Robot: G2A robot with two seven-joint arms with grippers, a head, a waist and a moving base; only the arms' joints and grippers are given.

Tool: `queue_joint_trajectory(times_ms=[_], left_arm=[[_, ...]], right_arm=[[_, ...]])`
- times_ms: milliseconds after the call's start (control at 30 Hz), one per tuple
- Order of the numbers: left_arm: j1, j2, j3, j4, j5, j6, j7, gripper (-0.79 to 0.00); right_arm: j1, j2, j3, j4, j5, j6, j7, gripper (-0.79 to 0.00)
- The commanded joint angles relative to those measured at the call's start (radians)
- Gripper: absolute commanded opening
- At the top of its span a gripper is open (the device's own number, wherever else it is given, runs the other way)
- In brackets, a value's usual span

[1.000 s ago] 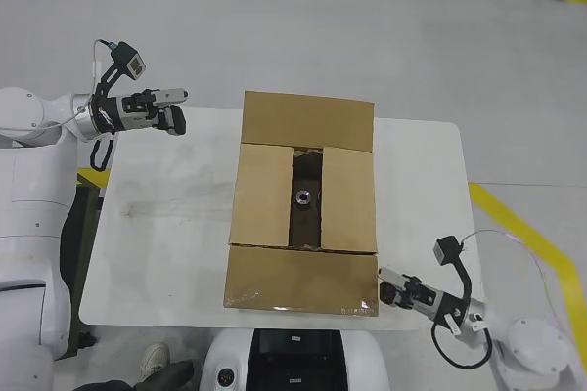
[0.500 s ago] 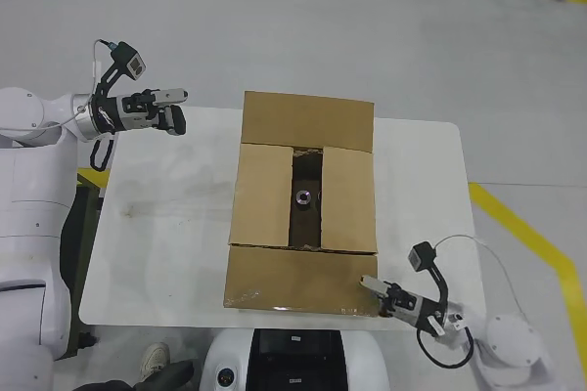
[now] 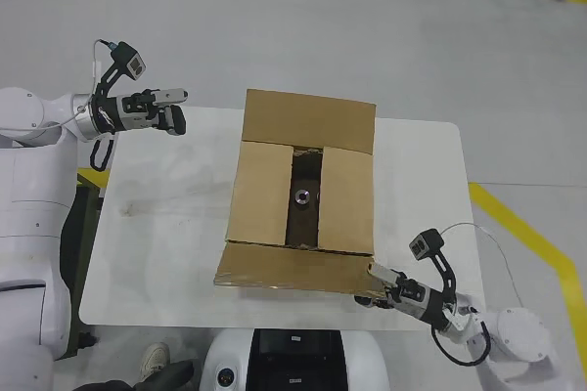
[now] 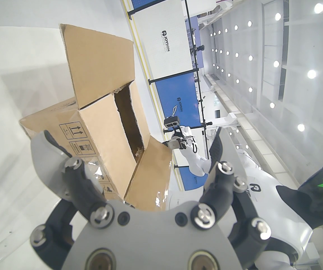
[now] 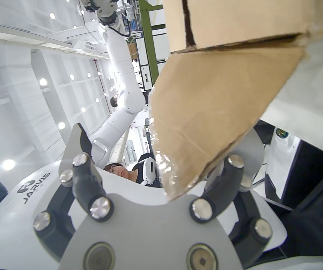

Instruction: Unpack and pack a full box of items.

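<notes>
Right gripper (image 3: 377, 285) open, jaws straddling the near flap's (image 3: 293, 266) corner — it should bite deep before swinging the flap over onto the box (image 3: 308, 117). Left gripper (image 3: 180, 108) open — well apart.

white table (image 3: 166, 235), cardboard box (image 3: 347, 210) resting on it

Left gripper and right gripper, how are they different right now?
The left gripper hangs by the table's far corner, apart from the cardboard box; the right gripper is at the box's near flap. The left gripper's fingers have nothing between them; the right gripper's fingers straddle that flap's corner. Both are open.
</notes>
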Motion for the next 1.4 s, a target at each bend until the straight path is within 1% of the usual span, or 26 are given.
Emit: queue_joint_trajectory(times_ms=[0, 100, 300, 500, 733, 1000, 1367], left_arm=[[0.000, 0.000, 0.000, 0.000, 0.000, 0.000, 0.000, 0.000], [0.000, 0.000, 0.000, 0.000, 0.000, 0.000, 0.000, 0.000], [0.000, 0.000, 0.000, 0.000, 0.000, 0.000, 0.000, 0.000], [0.000, 0.000, 0.000, 0.000, 0.000, 0.000, 0.000, 0.000], [0.000, 0.000, 0.000, 0.000, 0.000, 0.000, 0.000, 0.000], [0.000, 0.000, 0.000, 0.000, 0.000, 0.000, 0.000, 0.000], [0.000, 0.000, 0.000, 0.000, 0.000, 0.000, 0.000, 0.000]], right_arm=[[0.016, 0.000, -0.002, -0.003, 0.016, -0.011, -0.015, 0.000], [0.042, 0.000, 0.001, -0.008, 0.027, -0.033, -0.041, 0.000], [0.095, 0.005, 0.008, 0.000, -0.028, -0.042, -0.070, 0.000], [0.144, 0.005, -0.024, 0.038, -0.066, -0.062, -0.115, 0.000], [0.197, 0.003, -0.079, 0.112, -0.114, -0.060, -0.160, 0.000], [0.210, 0.004, -0.094, 0.145, -0.098, -0.052, -0.178, 0.000], [0.210, 0.004, -0.094, 0.145, -0.098, -0.052, -0.178, 0.000]])
